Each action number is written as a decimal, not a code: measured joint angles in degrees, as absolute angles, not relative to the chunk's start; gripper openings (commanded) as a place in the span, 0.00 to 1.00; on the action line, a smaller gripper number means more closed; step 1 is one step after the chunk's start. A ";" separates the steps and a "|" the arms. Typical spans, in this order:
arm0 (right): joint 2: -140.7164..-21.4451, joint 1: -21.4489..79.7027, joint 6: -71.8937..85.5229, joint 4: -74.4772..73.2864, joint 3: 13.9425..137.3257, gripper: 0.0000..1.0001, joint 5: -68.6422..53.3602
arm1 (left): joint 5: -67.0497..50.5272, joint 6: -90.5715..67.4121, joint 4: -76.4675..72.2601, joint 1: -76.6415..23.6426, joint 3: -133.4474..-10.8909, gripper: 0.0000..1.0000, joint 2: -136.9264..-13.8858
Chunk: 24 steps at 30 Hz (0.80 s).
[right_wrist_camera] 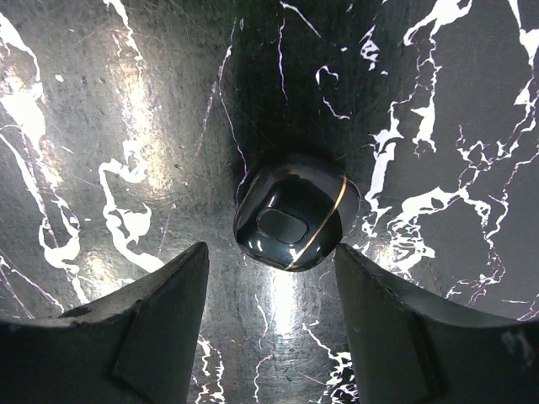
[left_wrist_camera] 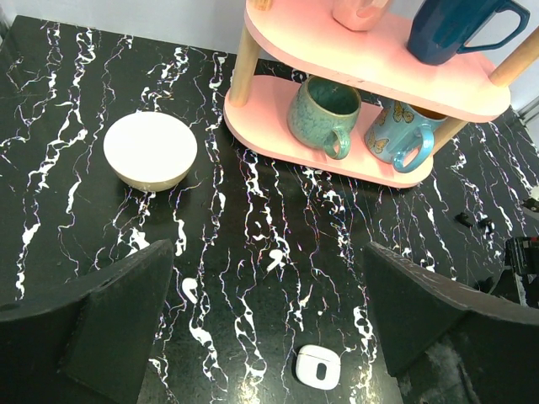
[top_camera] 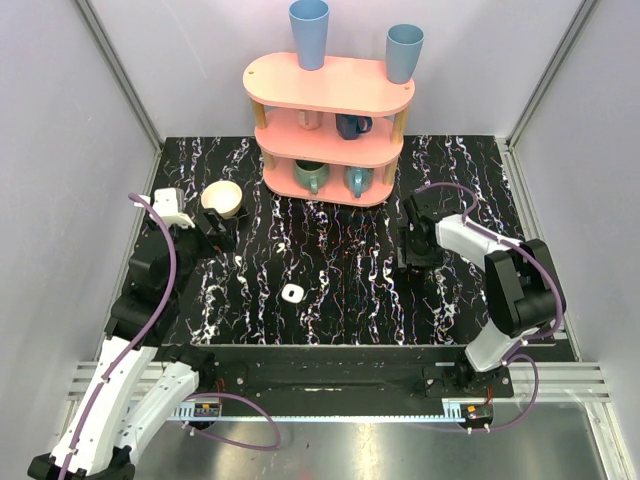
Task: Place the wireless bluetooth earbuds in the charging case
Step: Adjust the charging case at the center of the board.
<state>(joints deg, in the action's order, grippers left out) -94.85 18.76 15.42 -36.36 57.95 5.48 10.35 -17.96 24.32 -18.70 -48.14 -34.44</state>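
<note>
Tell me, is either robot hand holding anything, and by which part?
Nothing is held. The right gripper straddles a black charging case lying on the table, gaps showing on both sides. The left gripper hangs open, empty.

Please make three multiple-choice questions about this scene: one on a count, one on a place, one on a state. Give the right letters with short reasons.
1. How many tall blue cups stand on the top tier of the pink oval three-tier shelf?
A. one
B. two
C. four
2. Where does the small white rounded-square plastic charging case lie?
A. on the shelf
B. inside a cup
C. on the black white-veined table, between the arms
3. How is the right tool?
A. open, its fingers either side of a glossy black rounded charging case
B. shut on the case
C. lifting a cup
Answers:
1 B: the top view shows two cups.
2 C: the case lies on bare tabletop.
3 A: the wrist view shows parted fingers flanking the black charging case.
</note>
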 measured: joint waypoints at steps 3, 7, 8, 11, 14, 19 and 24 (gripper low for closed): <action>-95.53 18.98 15.38 -36.47 57.95 0.70 5.76 | 10.39 -17.82 24.32 -18.70 -48.12 0.99 -34.22; -96.64 19.31 16.21 -36.73 57.95 0.74 8.34 | 10.63 -17.78 24.32 -18.70 -48.10 0.99 -33.85; -96.92 19.31 16.95 -36.88 57.95 0.75 9.19 | 10.66 -17.78 24.27 -18.70 -48.10 0.99 -33.82; -97.30 19.35 19.84 -37.04 57.95 0.80 10.00 | 10.68 -17.78 24.29 -18.70 -47.94 0.99 -33.87; -97.21 19.68 24.01 -36.05 57.74 0.81 9.32 | 10.68 -17.78 24.32 -18.70 -47.83 0.99 -33.98; -95.94 21.15 32.99 -33.23 55.72 0.79 9.13 | 10.70 -17.78 24.32 -18.70 -47.81 0.99 -34.00; -95.72 21.61 39.48 -32.47 55.31 0.80 12.86 | 10.70 -17.76 24.29 -18.70 -47.72 0.99 -33.85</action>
<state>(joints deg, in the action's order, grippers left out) -95.72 21.61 39.48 -32.47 55.31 12.86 10.70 -17.76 24.29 -18.70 -47.72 -33.85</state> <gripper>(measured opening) 0.797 0.988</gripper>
